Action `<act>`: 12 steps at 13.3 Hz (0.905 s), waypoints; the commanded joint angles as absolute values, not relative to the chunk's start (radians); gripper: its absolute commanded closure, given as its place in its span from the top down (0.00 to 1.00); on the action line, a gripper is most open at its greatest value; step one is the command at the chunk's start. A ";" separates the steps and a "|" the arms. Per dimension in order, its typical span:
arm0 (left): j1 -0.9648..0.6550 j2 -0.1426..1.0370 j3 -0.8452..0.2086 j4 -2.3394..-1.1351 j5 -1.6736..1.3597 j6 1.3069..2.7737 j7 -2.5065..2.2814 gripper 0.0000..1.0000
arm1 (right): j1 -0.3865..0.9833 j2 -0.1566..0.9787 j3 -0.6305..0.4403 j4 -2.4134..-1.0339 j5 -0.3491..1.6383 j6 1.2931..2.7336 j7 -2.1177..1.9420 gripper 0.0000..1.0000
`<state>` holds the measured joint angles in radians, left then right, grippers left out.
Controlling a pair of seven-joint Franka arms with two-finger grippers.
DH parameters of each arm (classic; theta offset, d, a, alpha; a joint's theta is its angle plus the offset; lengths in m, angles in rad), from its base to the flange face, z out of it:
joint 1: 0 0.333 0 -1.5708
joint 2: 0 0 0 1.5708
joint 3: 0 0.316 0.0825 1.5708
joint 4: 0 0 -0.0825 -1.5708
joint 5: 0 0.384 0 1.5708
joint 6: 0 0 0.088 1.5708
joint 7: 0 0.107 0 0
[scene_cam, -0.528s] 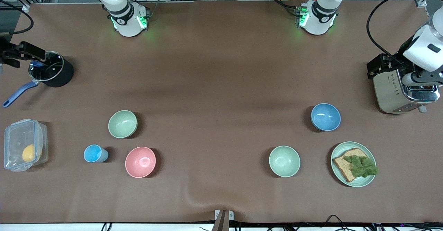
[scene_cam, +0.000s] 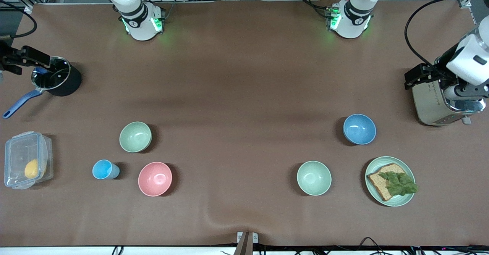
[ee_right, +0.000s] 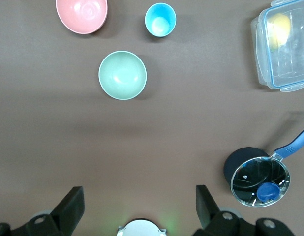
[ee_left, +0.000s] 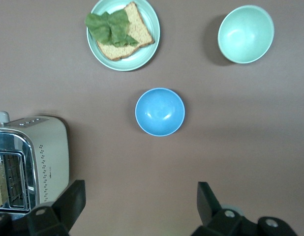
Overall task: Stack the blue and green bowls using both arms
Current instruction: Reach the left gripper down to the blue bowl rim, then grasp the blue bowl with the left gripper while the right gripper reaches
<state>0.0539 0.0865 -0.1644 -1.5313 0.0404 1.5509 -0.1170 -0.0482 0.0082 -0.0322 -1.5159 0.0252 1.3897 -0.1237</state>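
Note:
The blue bowl [scene_cam: 359, 129] stands upright toward the left arm's end of the table; it also shows in the left wrist view [ee_left: 160, 112]. The sage-green bowl [scene_cam: 135, 136] stands upright toward the right arm's end, also in the right wrist view [ee_right: 122, 74]. My left gripper [scene_cam: 419, 75] is up in the air over the toaster [scene_cam: 435, 102], open and empty [ee_left: 139, 204]. My right gripper [scene_cam: 35, 56] is up in the air over the black pot [scene_cam: 57, 80], open and empty [ee_right: 138, 206].
A paler mint bowl [scene_cam: 314, 178] sits nearer the front camera than the blue bowl, beside a pale green plate [scene_cam: 393, 203] with bread and lettuce. A pink bowl [scene_cam: 154, 178], a light-blue cup [scene_cam: 103, 169] and a clear lidded box [scene_cam: 26, 159] lie near the green bowl.
The left arm has shifted slightly over the toaster. The right arm and all the bowls have not moved.

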 commanded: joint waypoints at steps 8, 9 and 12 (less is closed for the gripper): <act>0.129 0.240 -0.164 -2.146 0.061 2.384 -0.104 1.00 | -0.074 0.024 -0.023 -1.513 0.049 1.384 -0.133 1.00; 0.138 0.268 -0.164 -2.145 0.061 2.399 -0.104 1.00 | -0.075 0.028 -0.025 -1.506 0.052 1.384 -0.133 1.00; 0.144 0.340 -0.164 -2.144 0.061 2.447 -0.109 1.00 | -0.068 0.090 -0.023 -1.503 0.049 1.387 -0.132 1.00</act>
<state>0.1353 0.3153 -0.1583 -2.1511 0.0513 2.4240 -0.1143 -0.0548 0.0419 -0.0324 -1.5200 0.0309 1.3888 -0.1237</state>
